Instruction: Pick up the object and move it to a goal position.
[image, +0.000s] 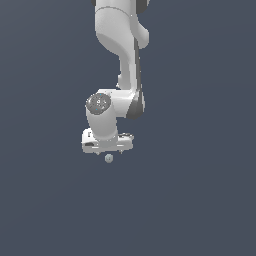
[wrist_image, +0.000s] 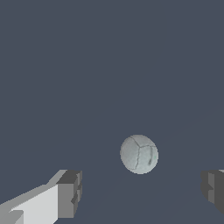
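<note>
The object, a tiny pale grey-green ball (image: 108, 158), lies on the dark grey floor just below my white gripper (image: 109, 150) in the exterior view. In the wrist view the ball (wrist_image: 139, 154) shows faint seam lines and sits in the wide gap between the two grey fingertips (wrist_image: 70, 193), touching neither and roughly midway between them. My gripper (wrist_image: 141, 192) is open and empty. The fingertips are still above the ball, not around it.
The white arm (image: 120, 55) rises behind the gripper toward the top of the exterior view. The floor (image: 200, 200) is a plain dark grey-blue surface. No goal marker shows in either view.
</note>
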